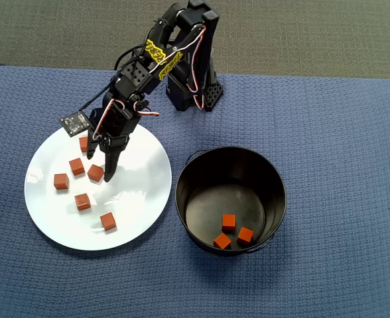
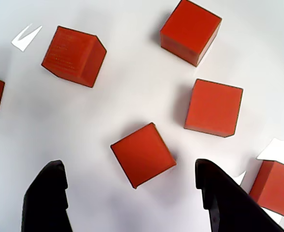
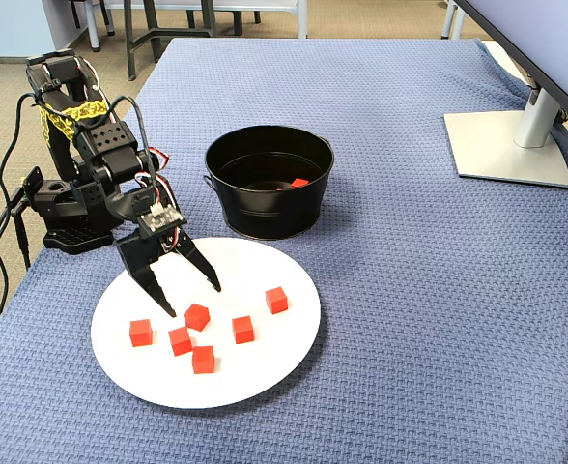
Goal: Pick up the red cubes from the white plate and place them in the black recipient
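Note:
Several red cubes lie on the white plate [image 1: 56, 212], and three more sit in the black recipient [image 1: 274, 199] to its right in the overhead view. My gripper [image 1: 98, 167] is open low over the plate's upper part. In the wrist view its two black fingers [image 2: 48, 198] reach up from the bottom edge on either side of one tilted red cube [image 2: 143, 154], which lies just ahead of the tips and touches neither. The fixed view shows the gripper [image 3: 193, 300] spread above that cube [image 3: 197, 315], with the recipient [image 3: 265, 215] behind the plate [image 3: 265, 362].
The arm's base [image 1: 195, 93] stands behind the plate on the blue woven cloth [image 1: 341, 132]. A monitor stand [image 3: 511, 145] sits at the far right of the table in the fixed view. The cloth's far edge runs along the top of the overhead view.

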Controlling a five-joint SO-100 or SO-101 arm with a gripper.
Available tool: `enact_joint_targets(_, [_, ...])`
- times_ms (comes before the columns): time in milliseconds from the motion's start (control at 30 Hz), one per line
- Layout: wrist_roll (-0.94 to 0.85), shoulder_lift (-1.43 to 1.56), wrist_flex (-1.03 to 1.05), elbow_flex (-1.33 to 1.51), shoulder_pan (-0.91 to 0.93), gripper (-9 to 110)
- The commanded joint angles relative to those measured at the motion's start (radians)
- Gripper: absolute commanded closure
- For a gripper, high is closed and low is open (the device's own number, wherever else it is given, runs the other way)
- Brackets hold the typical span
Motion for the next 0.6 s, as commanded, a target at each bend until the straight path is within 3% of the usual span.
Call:
enact_joint_targets(0, [-0.005, -0.02, -0.054, -0.044, 0.002, 74])
enact_joint_targets(567, [0.043, -0.129, -0.095, -0.107, -0.018, 79])
